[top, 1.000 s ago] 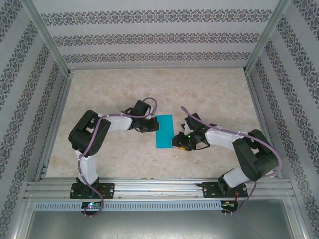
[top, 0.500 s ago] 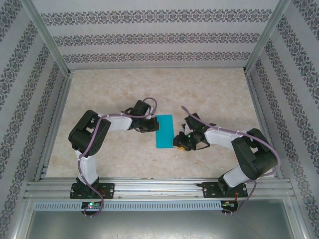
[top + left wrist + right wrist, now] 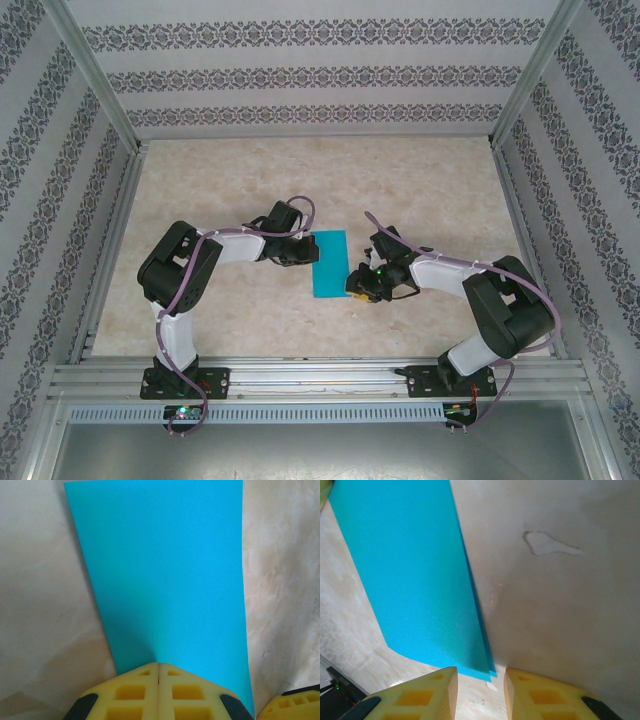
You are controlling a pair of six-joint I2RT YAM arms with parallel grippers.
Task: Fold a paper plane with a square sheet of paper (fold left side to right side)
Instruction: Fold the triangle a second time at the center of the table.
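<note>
While the square sheet of paper lies folded into a narrow teal rectangle at the middle of the top view, flat on the marbled table, the left gripper sits at its left edge with its yellow jaws pressed together, tips meeting over the paper's edge; the right gripper is at the sheet's lower right corner, jaws parted with a bare gap between them, the two-layered corner lying just ahead of that gap.

One paper sheet, two claws
</note>
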